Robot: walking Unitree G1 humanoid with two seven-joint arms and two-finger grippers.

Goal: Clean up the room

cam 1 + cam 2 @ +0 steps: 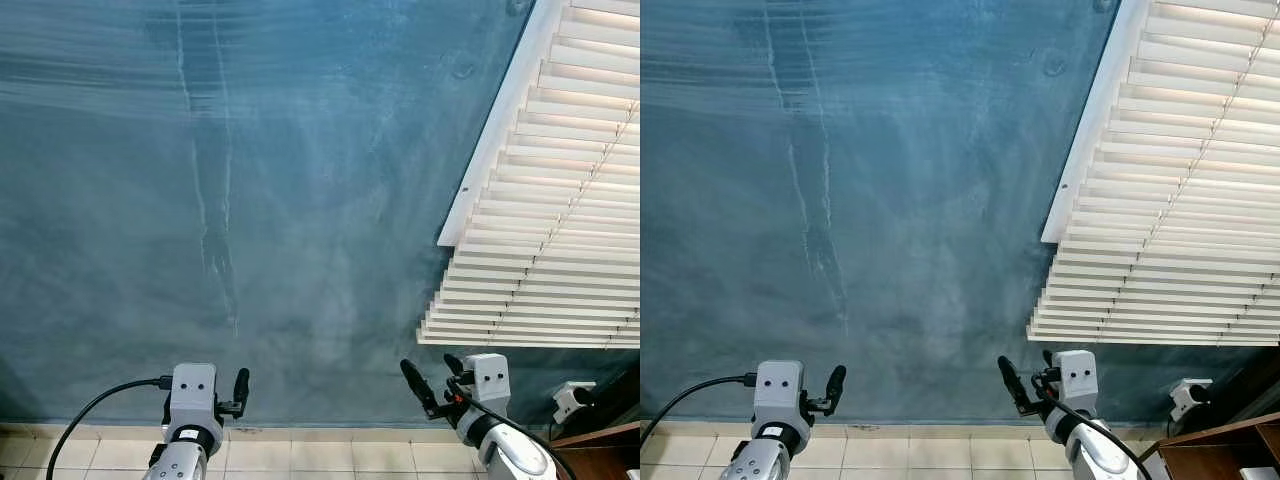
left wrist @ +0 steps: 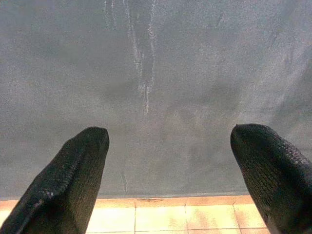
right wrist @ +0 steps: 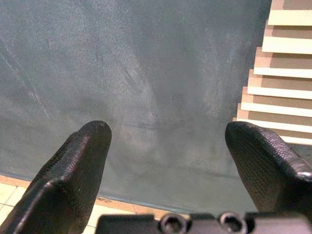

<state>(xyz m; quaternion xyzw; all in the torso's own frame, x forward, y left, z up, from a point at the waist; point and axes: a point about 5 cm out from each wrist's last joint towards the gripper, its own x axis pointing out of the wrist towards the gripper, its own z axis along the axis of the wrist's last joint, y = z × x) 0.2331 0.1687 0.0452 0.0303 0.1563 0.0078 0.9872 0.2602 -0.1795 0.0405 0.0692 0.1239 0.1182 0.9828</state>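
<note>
A: Status? What's ahead of the jaws?

B: Blue wall (image 1: 300,200), tile floor (image 1: 330,455) at its foot, blinds (image 1: 560,200) on the right. No clutter in frame, so I can't give a bearing or axis for a pick.

A: Grippers?

B: Left gripper (image 2: 168,161) and right gripper (image 3: 165,161) both spread wide, holding nothing, aimed at the wall.

A: Nearer arm?

B: Can't tell. My guess: turn away from the wall first. Wood furniture (image 1: 1220,450) and a plug (image 1: 1185,395) sit low right.
</note>
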